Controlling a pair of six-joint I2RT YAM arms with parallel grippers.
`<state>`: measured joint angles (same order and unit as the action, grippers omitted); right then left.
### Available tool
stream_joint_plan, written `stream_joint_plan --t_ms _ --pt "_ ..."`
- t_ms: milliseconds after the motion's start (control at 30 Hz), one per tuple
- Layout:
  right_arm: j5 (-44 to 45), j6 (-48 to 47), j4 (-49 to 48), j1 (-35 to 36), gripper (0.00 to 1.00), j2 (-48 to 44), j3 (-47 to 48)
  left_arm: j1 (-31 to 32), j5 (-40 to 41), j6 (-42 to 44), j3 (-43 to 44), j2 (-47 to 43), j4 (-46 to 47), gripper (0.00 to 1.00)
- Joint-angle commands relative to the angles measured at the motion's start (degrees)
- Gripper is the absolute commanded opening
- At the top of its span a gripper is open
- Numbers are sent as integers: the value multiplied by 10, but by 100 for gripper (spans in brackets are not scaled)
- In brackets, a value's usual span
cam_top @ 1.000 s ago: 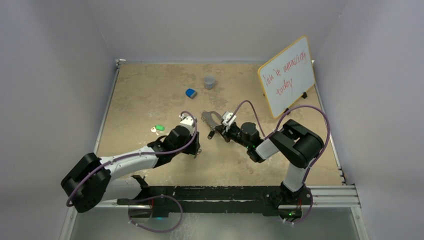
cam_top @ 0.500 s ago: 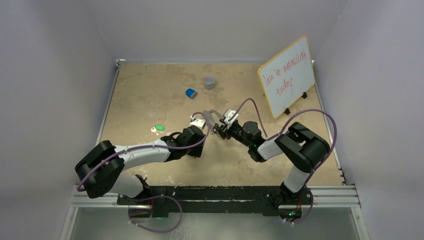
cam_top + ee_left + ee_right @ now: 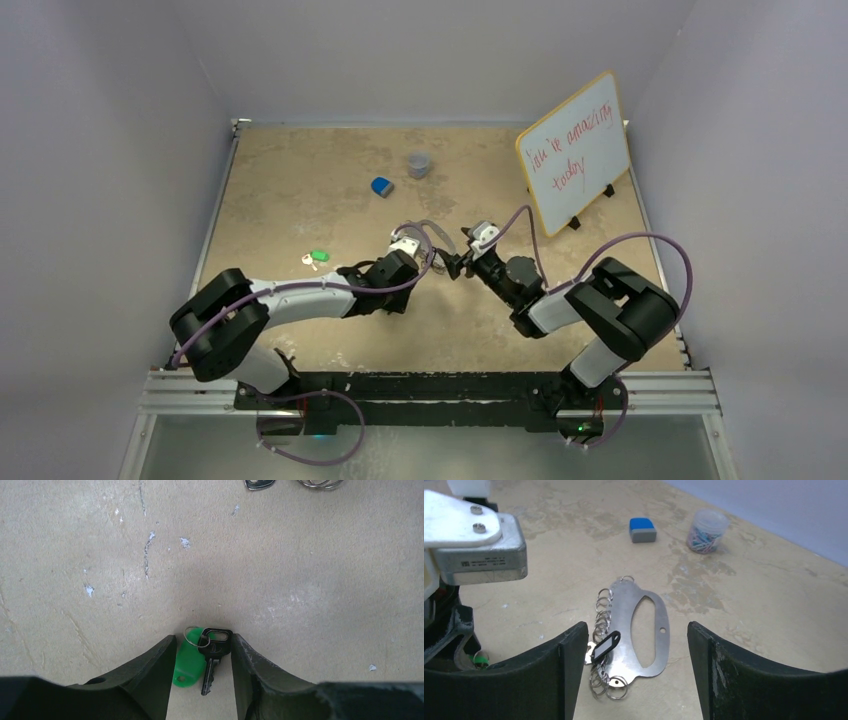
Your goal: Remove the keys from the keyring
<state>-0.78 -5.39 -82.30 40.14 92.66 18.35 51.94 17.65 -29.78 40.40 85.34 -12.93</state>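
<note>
The keyring is a flat silver plate with an oval cut-out, several split rings and a small black tag. It lies on the table just ahead of my right gripper, whose jaws are wide open with nothing between them. In the top view the keyring sits between both wrists. My left gripper points down at the table, open, its fingers closely flanking a black-headed key with a green tag. Another green-headed key lies apart on the left.
A blue lump and a clear cup of paper clips stand toward the back. A whiteboard with red writing leans at the back right. Grey walls close the table in on three sides.
My left arm has swung right, up beside the keyring, and its jaws have narrowed. My right gripper has opened wide and pulled back a little to the right.
</note>
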Motion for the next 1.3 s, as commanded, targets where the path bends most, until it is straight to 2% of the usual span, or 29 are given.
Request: stream_joint_plan --t_ms 0,200,300,400,467,600,767,1033,1267 --pt "54 9 -83 -2 75 -25 -16 5 16 -27 7 15 -15 41" --pt "75 13 -95 -2 76 -41 -28 4 45 -81 -5 23 -31 27" --pt "83 9 -95 -2 76 -47 -30 -5 66 -110 -18 13 -36 23" --pt "97 7 -97 -2 76 -53 -34 -48 59 -127 -44 -2 -27 21" --pt "100 5 -98 -2 76 -60 -38 -101 41 -131 -65 -18 -12 19" --pt "105 3 -98 -2 76 -69 -41 -158 49 -136 -87 -45 2 10" --pt "109 3 -100 -2 77 -75 -44 -215 63 -143 -93 -36 -4 0" --pt "110 4 -101 -2 77 -79 -46 -284 100 -172 -97 -56 -41 0" --pt "117 6 -102 -2 77 -92 -51 -340 104 -159 -94 -76 -37 0"
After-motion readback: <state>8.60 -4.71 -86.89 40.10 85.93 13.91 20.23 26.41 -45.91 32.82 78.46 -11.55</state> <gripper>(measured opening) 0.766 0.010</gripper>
